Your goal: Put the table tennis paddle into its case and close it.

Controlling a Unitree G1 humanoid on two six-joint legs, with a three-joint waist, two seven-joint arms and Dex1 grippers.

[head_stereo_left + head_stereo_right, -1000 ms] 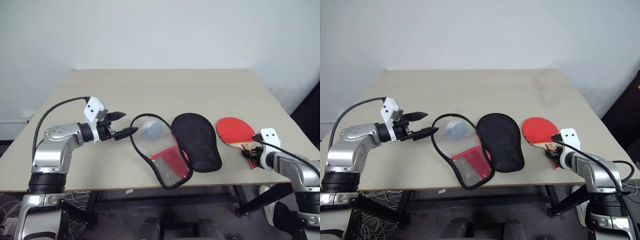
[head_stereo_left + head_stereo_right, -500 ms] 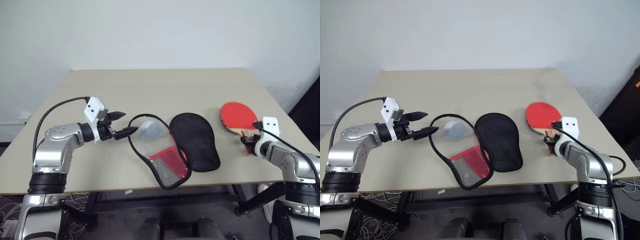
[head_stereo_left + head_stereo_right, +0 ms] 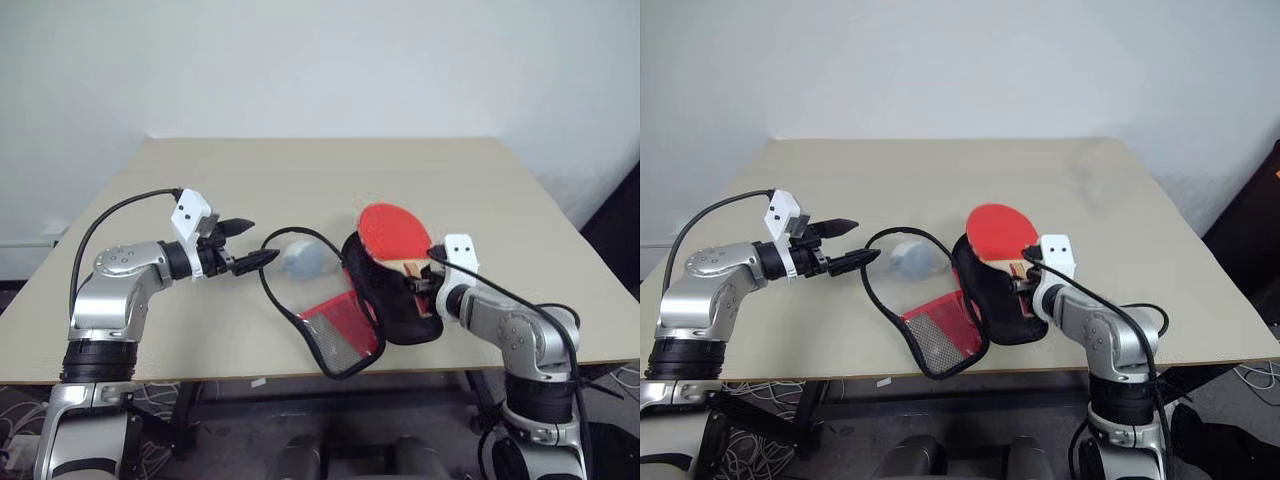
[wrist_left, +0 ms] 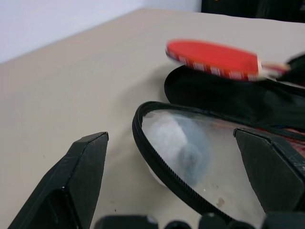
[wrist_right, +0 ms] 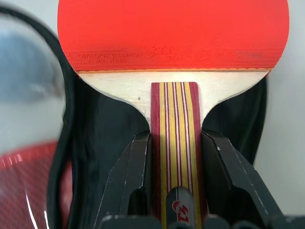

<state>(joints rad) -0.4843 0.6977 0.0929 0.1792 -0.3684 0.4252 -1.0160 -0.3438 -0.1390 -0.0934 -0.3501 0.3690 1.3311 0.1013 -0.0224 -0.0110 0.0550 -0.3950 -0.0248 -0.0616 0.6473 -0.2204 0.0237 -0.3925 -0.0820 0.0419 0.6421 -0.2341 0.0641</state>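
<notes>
The table tennis paddle (image 3: 393,232) has a red face and a striped wooden handle (image 5: 174,124). My right gripper (image 3: 421,283) is shut on that handle and holds the paddle just over the black half (image 3: 398,305) of the case. The case lies unzipped and spread flat on the table. Its clear half (image 3: 298,283), with a red panel (image 3: 340,323), lies to the left of the black half. My left gripper (image 3: 258,242) is open, hovering just left of the clear half's black edging (image 4: 143,143), with nothing between its fingers (image 4: 86,167).
A small grey-blue lump (image 3: 303,260) shows through the clear half near its far end. The case lies close to the table's front edge (image 3: 250,378). Bare tabletop (image 3: 330,175) stretches behind the case and to the right of my right arm.
My right gripper has carried the paddle left, from the table's right side to above the black half of the case. The left arm has stayed where it was.
</notes>
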